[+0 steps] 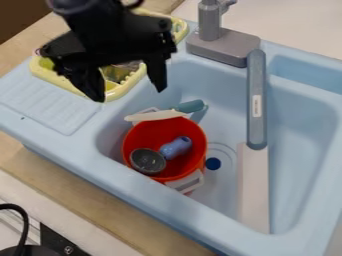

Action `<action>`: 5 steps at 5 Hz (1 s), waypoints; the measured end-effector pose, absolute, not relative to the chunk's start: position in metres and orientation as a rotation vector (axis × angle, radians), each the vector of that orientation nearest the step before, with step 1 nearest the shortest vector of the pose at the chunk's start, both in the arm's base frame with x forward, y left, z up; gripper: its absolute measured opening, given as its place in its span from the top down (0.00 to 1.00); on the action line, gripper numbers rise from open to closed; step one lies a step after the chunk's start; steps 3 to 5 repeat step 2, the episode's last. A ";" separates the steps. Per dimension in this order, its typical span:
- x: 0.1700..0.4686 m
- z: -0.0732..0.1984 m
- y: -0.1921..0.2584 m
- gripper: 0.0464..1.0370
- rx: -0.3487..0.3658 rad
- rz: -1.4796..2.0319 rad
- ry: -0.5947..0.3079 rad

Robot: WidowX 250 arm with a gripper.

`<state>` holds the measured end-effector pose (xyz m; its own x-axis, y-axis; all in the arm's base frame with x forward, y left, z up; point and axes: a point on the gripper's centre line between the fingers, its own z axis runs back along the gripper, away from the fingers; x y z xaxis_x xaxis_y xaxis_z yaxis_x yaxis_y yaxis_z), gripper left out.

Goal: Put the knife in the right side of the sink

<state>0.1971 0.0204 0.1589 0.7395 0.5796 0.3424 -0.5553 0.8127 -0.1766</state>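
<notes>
Lying in left side of sink (167, 204): knife (164, 115), at far rim of red pot (157, 135). Handle (190, 106) is best straddled by gripper (128, 94), empty, fingers spread; knife then lifted clear of pot, carried above grey-blue bar (256, 122), lowered gently.

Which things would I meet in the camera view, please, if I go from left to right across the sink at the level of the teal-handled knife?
Ridged drainboard → knife's white blade → knife's teal handle → long blue-grey bar.
</notes>
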 end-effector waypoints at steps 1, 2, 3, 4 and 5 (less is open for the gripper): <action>0.206 0.152 0.035 0.04 -0.061 0.676 -0.404; 0.215 0.152 0.036 0.04 -0.065 0.628 -0.448; 0.215 0.152 0.036 0.04 -0.065 0.628 -0.448; 0.215 0.152 0.036 0.04 -0.065 0.628 -0.448; 0.215 0.152 0.036 0.04 -0.065 0.628 -0.448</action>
